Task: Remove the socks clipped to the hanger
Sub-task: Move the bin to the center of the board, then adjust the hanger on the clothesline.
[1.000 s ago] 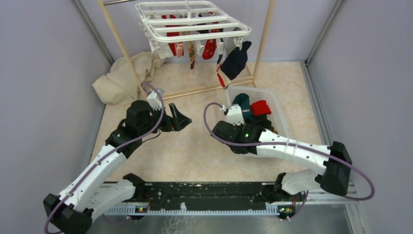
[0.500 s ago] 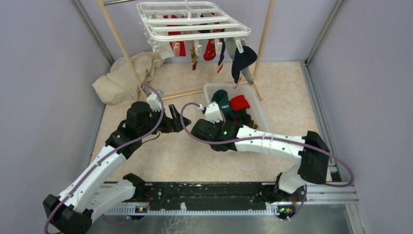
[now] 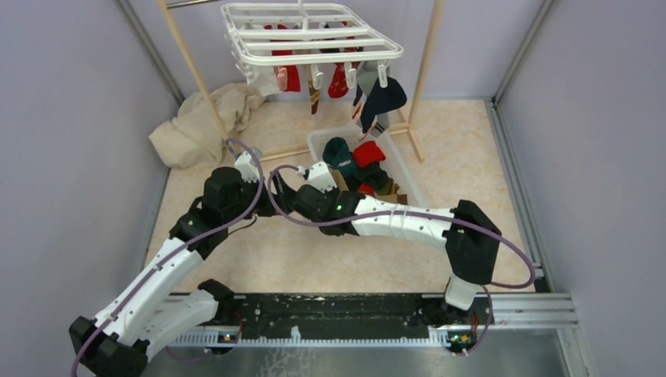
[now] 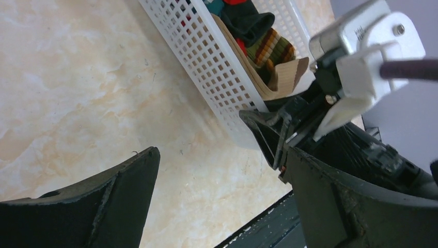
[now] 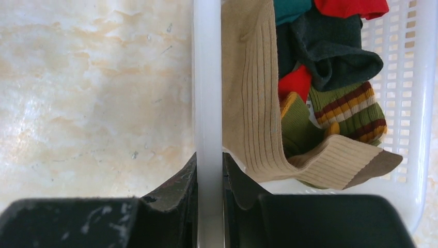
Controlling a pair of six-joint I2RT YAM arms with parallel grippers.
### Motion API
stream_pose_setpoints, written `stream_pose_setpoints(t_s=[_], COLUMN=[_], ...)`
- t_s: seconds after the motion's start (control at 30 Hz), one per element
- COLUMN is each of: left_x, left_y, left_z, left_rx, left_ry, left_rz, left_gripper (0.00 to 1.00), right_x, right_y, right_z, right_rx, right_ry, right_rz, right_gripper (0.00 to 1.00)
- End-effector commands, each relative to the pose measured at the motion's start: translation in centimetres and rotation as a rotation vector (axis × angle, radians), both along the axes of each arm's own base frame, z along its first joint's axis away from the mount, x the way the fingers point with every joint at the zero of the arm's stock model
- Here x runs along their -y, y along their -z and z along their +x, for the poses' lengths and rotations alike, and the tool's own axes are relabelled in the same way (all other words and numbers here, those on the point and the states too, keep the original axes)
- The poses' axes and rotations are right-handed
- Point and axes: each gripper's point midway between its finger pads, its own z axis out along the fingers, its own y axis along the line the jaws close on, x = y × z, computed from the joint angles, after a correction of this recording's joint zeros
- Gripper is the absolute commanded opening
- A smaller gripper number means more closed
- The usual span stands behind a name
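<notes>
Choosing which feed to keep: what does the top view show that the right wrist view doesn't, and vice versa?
Only top: the hanger with socks clipped on, wooden poles, a beige cloth, the left arm. Only right wrist: the right gripper shut on the basket rim. Both: the basket, loose socks inside it, the marbled table.

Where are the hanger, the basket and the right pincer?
hanger [image 3: 322,58]: top view, front rail of the frame.
basket [image 5: 207,77]: right wrist view, side rim.
right pincer [image 5: 208,173]: right wrist view, between fingertips clamped on that rim.
</notes>
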Motion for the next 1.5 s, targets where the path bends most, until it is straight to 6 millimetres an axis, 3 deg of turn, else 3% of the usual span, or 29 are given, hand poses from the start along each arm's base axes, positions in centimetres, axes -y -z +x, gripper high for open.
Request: stream_pose_setpoints(t_s=[0.0, 0.17, 0.3, 0.37, 0.53, 0.57, 0.7, 0.87, 1.47], left_x=[-0.4, -0.5, -0.5, -0.5, -0.6, -0.6, -0.3, 0.0, 0.3], left_y=[-0.6, -0.7, -0.8, -1.0, -1.1, -0.9, -0.6, 0.0, -0.6], left_z=[-0.2, -0.4, -0.6, -0.7, -1.0, -1.1, -1.6, -2.0, -3.0], left_rx=[0.033, 0.036, 0.031, 0.033, 0.027, 0.019, -0.004, -0.018, -0.044], left_ry=[-0.006, -0.008, -0.003, -0.003, 0.000, 0.004, 0.022, 0.029, 0.055], left_rz=[0.001, 0.000, -0.006, -0.007, -0.009, -0.009, -0.023, -0.054, -0.087], left_gripper=[0.99, 0.99, 0.99, 0.99, 0.99, 0.99, 0.99, 0.99, 0.99], right_x=[-2.5, -3.0, -2.7, -2.1, 1.3, 2.2, 5.5, 6.9, 6.5], right_y=[-3.2, -3.2, -3.9, -5.3, -7.4, -7.7, -7.2, -5.7, -4.9], right_z=[3.1, 3.4, 2.3, 1.1, -2.3, -2.8, -4.6, -5.4, -6.6], right_rx=[0.077, 0.066, 0.043, 0.038, 0.042, 0.043, 0.030, 0.000, -0.047], right_ry=[-0.019, -0.091, -0.120, -0.138, -0.147, -0.141, -0.106, -0.083, -0.099], right_rz=[0.127, 0.161, 0.213, 0.274, 0.423, 0.450, 0.486, 0.473, 0.537], right_gripper=[0.25, 0.54, 0.59, 0.59, 0.63, 0.68, 0.74, 0.75, 0.75])
